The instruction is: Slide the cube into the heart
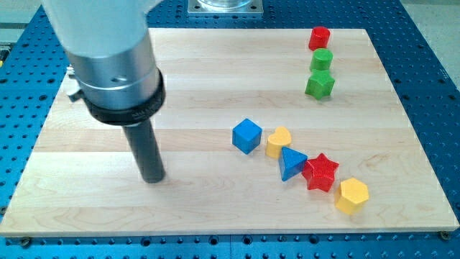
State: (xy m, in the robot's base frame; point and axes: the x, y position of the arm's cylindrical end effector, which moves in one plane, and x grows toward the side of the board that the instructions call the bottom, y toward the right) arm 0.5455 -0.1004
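A blue cube (246, 135) sits near the board's middle. A yellow heart (279, 142) lies just to its right, touching or nearly touching it. My tip (153, 178) is on the board well to the left of the cube and a little lower in the view, apart from every block. The rod rises up to the large grey arm body at the view's top left.
A blue triangle (291, 162), a red star (320, 173) and a yellow hexagon (352, 196) trail from the heart toward the lower right. A red cylinder (319, 37), a green cylinder (321, 60) and a green star stand at the top right.
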